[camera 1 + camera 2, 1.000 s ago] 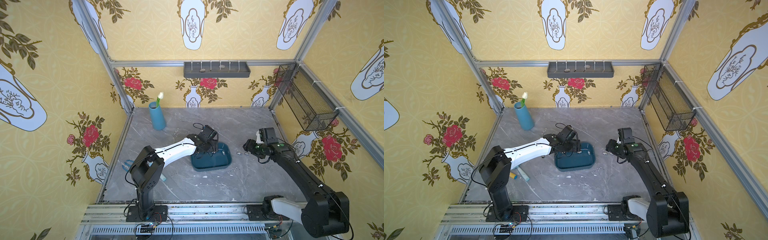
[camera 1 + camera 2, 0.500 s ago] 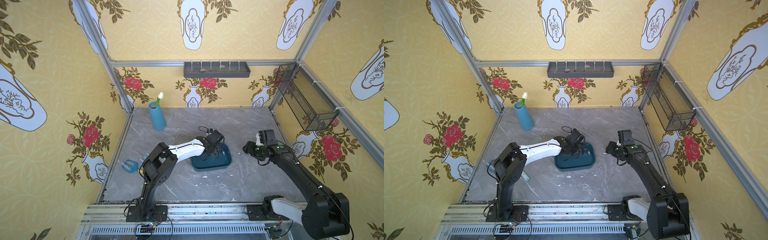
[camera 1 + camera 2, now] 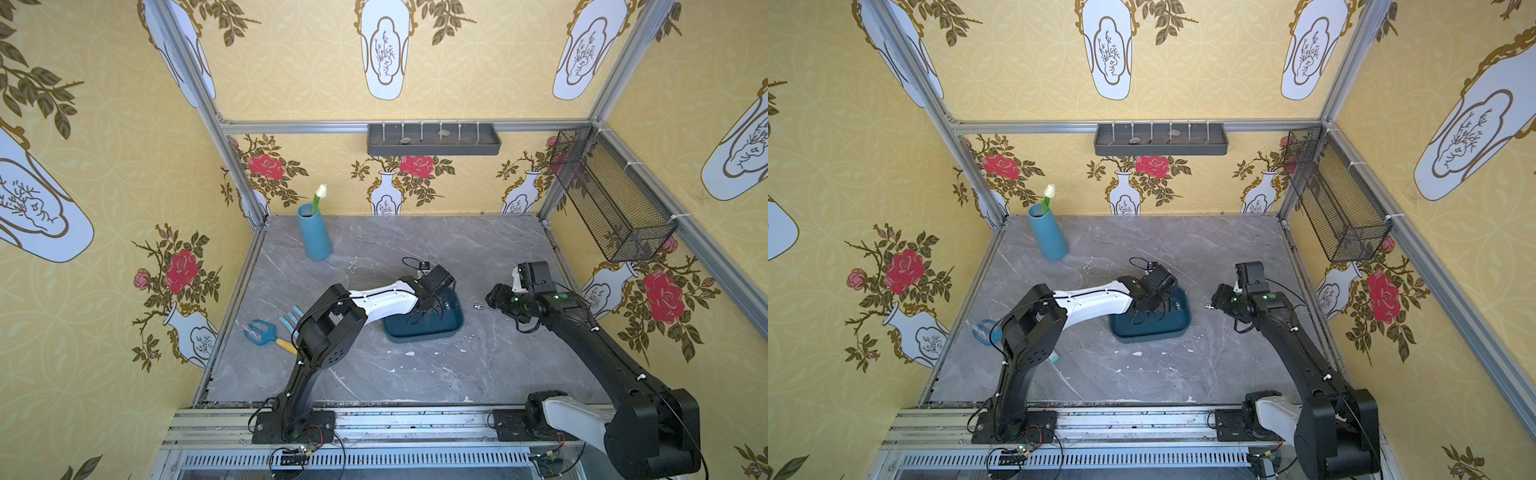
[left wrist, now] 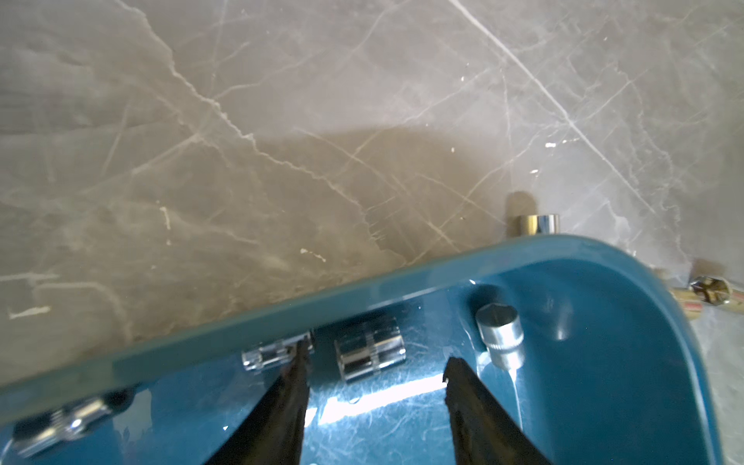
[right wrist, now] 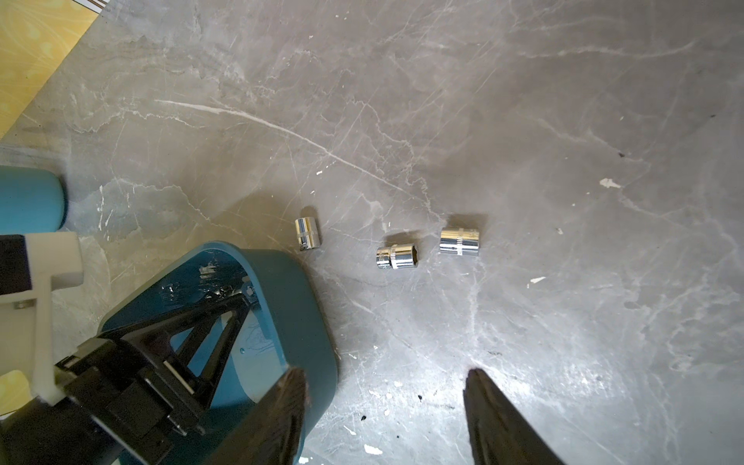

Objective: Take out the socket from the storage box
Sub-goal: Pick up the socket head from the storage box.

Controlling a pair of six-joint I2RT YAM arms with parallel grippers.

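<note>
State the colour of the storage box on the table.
The storage box is a glossy dark teal-blue all over, with no pattern. It shows best in the left wrist view.

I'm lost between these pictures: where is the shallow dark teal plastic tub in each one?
In a top view: shallow dark teal plastic tub near the middle of the marble table.
In a top view: the tub, same spot.
Left wrist view: its rim and floor, around the fingertips.
Right wrist view: its outer wall, beside three chrome sockets.
Shared landmark: the left gripper reaching inside it.
</note>
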